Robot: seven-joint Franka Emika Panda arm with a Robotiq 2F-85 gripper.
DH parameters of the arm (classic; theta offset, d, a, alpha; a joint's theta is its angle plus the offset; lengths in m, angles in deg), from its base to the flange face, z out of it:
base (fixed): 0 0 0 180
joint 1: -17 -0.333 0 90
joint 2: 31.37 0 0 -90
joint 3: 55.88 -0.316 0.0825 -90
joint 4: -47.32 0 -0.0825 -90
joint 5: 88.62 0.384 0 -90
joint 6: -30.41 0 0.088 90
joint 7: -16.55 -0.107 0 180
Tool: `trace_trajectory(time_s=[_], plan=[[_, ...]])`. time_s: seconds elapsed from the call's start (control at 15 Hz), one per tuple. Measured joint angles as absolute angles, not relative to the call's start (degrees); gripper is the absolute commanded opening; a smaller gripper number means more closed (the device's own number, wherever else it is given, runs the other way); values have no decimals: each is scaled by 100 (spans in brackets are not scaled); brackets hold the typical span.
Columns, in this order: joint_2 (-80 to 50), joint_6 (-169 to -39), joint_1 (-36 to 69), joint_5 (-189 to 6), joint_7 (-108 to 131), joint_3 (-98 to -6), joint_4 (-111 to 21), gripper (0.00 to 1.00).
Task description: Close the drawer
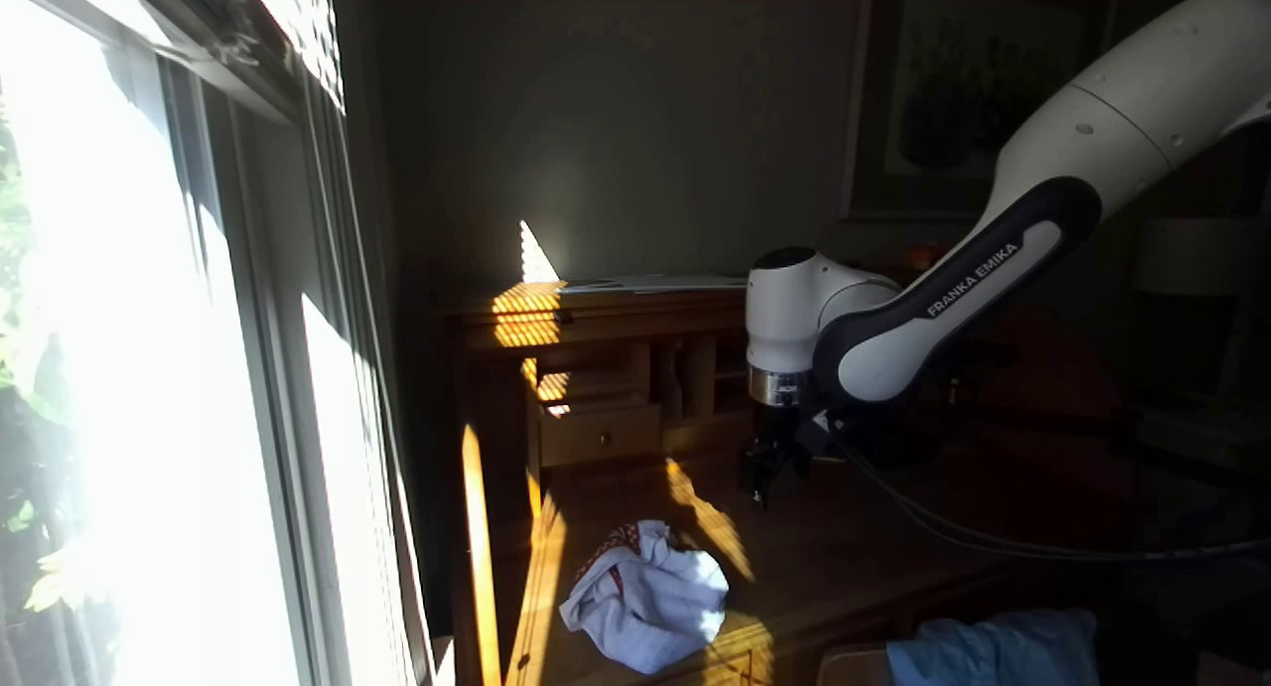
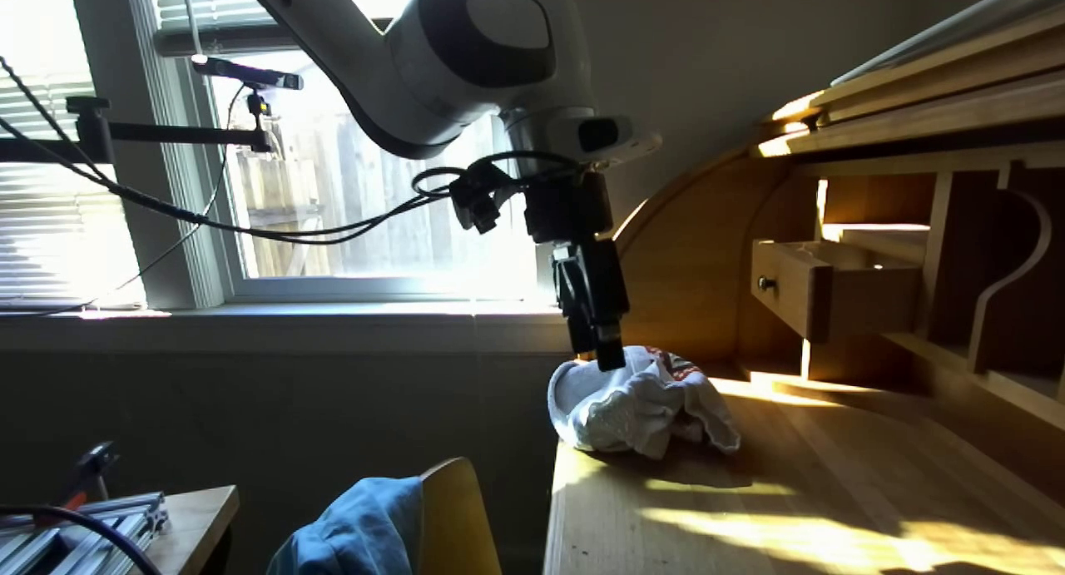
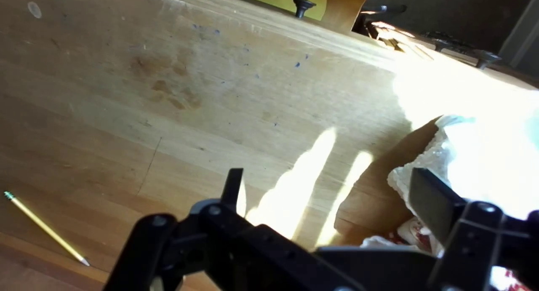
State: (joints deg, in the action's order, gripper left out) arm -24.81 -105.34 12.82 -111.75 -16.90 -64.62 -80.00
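Note:
A small wooden drawer (image 2: 869, 296) with a round dark knob (image 2: 766, 284) sticks out of the desk's hutch in an exterior view. Its front (image 1: 576, 436) also shows in an exterior view, at the left of the cubbies. The drawer is out of the wrist view. My gripper (image 3: 330, 188) is open and empty, with its two fingers wide apart and pointing down over the desktop. It hangs apart from the drawer, out in front of the hutch, in both exterior views (image 1: 763, 482) (image 2: 597, 354).
A crumpled white cloth with red pattern (image 1: 650, 597) lies on the desktop (image 2: 707, 525), below and beside the gripper. A pencil (image 3: 46, 228) lies on the desktop. A chair (image 2: 458, 517) with a blue cloth (image 2: 358, 529) stands at the desk's front. A window is beside the desk.

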Motion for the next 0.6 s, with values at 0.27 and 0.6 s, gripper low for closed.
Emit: trace_trajectory(time_s=[0.27, 0.6], plan=[[-1960, -10638, 1060, -11023, -1693, -6381, -7410, 100], [-1267, -10663, 702, -10898, -2058, -6160, -6500, 100]])
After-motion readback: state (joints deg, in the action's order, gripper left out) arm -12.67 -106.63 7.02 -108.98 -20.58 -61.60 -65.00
